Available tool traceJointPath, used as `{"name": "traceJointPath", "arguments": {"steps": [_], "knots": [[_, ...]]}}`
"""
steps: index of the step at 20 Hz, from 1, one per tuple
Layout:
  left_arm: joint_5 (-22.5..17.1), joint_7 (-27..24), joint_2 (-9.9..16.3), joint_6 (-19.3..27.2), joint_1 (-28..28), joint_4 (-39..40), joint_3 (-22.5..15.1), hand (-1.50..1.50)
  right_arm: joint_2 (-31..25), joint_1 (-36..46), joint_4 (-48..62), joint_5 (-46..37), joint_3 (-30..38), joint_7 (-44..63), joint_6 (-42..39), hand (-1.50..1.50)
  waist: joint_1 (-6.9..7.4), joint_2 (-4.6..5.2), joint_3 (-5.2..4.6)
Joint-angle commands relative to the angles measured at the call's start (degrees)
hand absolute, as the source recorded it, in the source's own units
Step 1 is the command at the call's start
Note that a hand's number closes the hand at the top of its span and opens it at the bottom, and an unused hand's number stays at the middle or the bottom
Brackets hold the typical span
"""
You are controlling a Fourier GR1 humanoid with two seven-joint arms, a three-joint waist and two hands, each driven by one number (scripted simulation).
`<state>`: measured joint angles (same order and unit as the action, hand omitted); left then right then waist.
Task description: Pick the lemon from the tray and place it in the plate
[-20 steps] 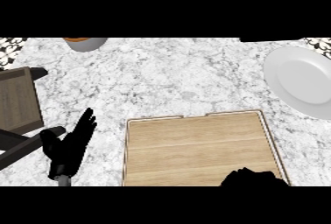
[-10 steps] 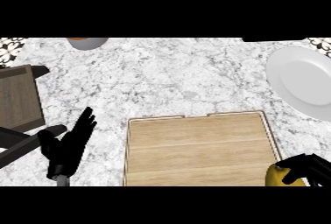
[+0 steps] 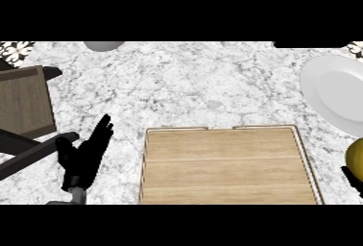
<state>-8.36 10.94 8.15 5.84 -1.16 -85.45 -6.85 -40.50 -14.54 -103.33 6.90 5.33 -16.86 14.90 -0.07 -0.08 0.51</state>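
Right robot hand [image 3: 352,176] grips lemon [image 3: 356,154] beside tray [image 3: 228,166]; left robot hand [image 3: 85,156] spread.

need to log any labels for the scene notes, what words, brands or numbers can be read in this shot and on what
None: no word, brand, number or sign can be read.
Wooden tray: plain wood grain, no print.
White plate: blank.
Lemon: no sticker shows.
Dark wooden item at the left edge: unmarked.
Patterned patch in the top left corner: a black and white ornament, not lettering.
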Motion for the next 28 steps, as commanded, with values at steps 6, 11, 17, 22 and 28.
{"name": "traceJointPath", "arguments": {"steps": [6,11,17,22,28], "knots": [[0.15,0.12,-0.79,-2.31,-0.3,3.49,-1.6,0.0,-1.17,22.84,36.91,1.9,8.29,-11.54,-3.77,1.5,2.97,0.84,-0.32],[0.28,-0.54,-1.21,-2.39,1.03,4.29,-1.25,0.0,-2.85,34.07,56.3,-0.11,9.15,-19.2,-7.57,1.5,3.45,1.12,-0.27],[0.01,2.75,-1.03,-2.5,3.49,2.96,-1.12,0.0,-2.59,45.01,72.57,-3.82,9.18,-26.07,-7.13,1.5,4.38,1.51,-0.15],[0.81,2.43,-0.45,-3.05,3.51,3.23,-1.58,0.0,-7.56,47.68,79.3,-12.53,2.09,-16.98,-7.82,-1.5,5.99,2.18,-0.24],[0.54,2.21,-1.23,-2.91,4.99,4.26,-1.24,0.0,-4.75,51.02,85.78,-15.45,-1.05,-21.15,-14.84,-1.5,5.83,2.49,0.03]]}}
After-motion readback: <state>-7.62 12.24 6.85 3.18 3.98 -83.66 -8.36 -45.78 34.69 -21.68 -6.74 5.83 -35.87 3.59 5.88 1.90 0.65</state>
